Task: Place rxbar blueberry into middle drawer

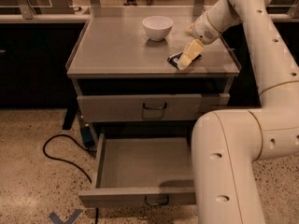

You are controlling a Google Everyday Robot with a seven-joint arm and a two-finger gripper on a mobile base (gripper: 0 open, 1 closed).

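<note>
The rxbar blueberry (174,58) lies flat on the grey cabinet top (117,55) near its front right edge; only its dark left end and a bit of its right end show. My gripper (185,62) reaches down over the bar from the right, and its cream fingers (189,55) cover most of the wrapper. The middle drawer (140,171) is pulled open low in the view, with its small dark loop handle (156,201) on the front, and it holds nothing I can see. My white arm covers its right part.
A white bowl (157,27) stands at the back of the cabinet top. The upper drawer front (149,107) is shut. A black cable (60,150) lies on the speckled floor at the left. Dark counters run behind.
</note>
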